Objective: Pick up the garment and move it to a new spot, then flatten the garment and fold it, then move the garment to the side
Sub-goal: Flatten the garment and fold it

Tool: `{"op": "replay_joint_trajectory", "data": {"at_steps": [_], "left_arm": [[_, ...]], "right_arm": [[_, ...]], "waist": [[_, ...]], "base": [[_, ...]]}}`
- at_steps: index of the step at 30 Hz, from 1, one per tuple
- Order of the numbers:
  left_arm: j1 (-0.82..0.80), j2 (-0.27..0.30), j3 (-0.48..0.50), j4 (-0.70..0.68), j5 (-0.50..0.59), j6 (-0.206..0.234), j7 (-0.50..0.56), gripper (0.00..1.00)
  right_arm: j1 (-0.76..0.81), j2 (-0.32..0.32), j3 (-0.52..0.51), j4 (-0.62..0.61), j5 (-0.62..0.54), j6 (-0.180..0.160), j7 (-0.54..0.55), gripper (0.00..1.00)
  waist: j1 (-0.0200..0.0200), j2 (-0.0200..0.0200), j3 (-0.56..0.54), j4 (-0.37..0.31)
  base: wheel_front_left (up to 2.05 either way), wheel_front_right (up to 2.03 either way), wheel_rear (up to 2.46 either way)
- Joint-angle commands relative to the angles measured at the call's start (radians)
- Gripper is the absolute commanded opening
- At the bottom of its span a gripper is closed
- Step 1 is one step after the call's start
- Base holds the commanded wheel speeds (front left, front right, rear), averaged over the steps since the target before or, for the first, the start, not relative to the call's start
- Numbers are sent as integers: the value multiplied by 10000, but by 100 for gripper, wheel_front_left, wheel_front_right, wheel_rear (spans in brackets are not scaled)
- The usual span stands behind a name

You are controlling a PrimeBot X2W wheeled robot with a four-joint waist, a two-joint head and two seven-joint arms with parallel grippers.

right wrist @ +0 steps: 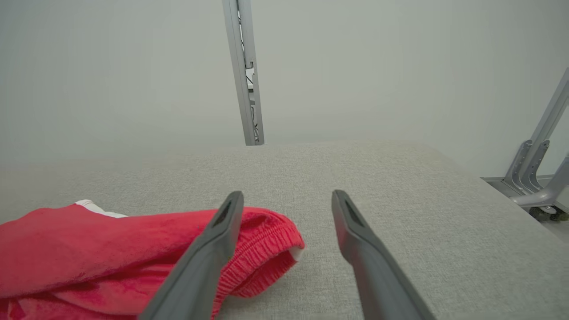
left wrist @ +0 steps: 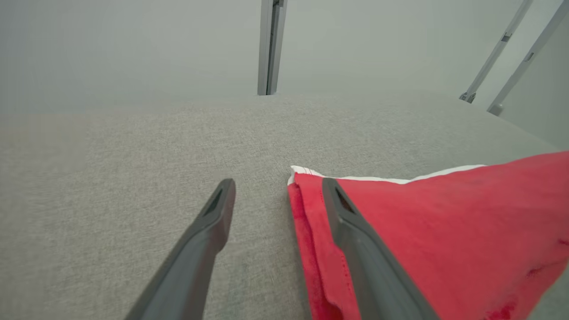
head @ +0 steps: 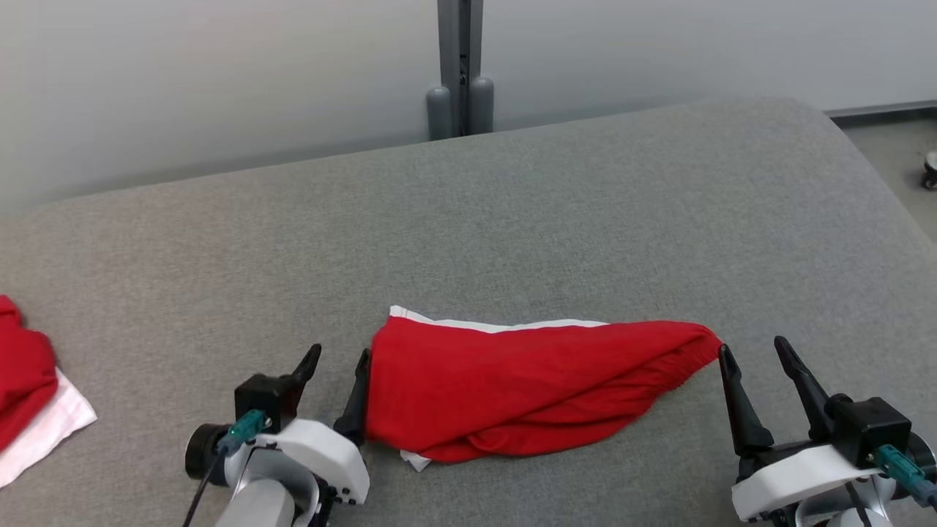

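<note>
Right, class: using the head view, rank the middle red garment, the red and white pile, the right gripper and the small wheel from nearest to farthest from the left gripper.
1. Red garment: right beside the left gripper, on its right.
2. Red and white pile: at the view's left edge.
3. Right gripper: past the garment's far end.
4. Wheel: far right, at the back.

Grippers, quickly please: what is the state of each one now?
Left gripper: open, holding nothing, at the red garment's left end.
Right gripper: open, holding nothing, at the garment's right end.
</note>
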Motion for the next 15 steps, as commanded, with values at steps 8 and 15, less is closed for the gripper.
{"op": "replay_joint_trajectory", "data": {"at_steps": [8, 15], "left_arm": [[-2799, 44, -869, 2822, -1623, -356, 589, 100], [-3886, 44, -1671, 4090, -2208, -298, 1534, 100]], "right_arm": [[-186, 28, -98, -59, 22, -3, 0, 100], [-305, 125, -160, -11, -34, -3, 0, 100]], "waist": [[0, 0, 818, -690], [0, 0, 924, -672]], "base": [[0, 0, 0], [0, 0, 0]]}}
